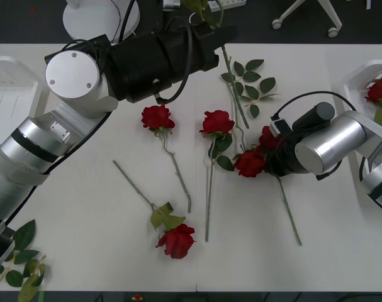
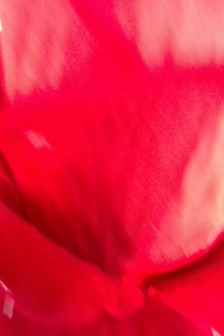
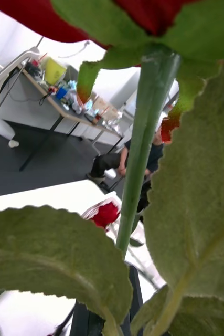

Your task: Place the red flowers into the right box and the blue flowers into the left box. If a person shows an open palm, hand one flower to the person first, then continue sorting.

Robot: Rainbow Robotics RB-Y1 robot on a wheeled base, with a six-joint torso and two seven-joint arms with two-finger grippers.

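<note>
**A:** What's in front of you?

**B:** The white surface (image 1: 316,264), with the right box (image 1: 357,78) at its far right edge already holding a red bloom, and the left box (image 1: 8,94) at the far left. Four red flowers (image 1: 176,241) lie loose between them.

**A:** And your arms?

**B:** My left end effector (image 1: 206,28) is raised at the far edge with a stem (image 3: 143,147) running close past its camera; clenched or released, I cannot tell. My right end effector (image 1: 272,146) sits against a bloom; again I cannot tell.

**A:** How will they handle?

**B:** Light, I judge, with soft petals and a thin, springy stem. I'd grip mid-stem, just below the bloom.
</note>
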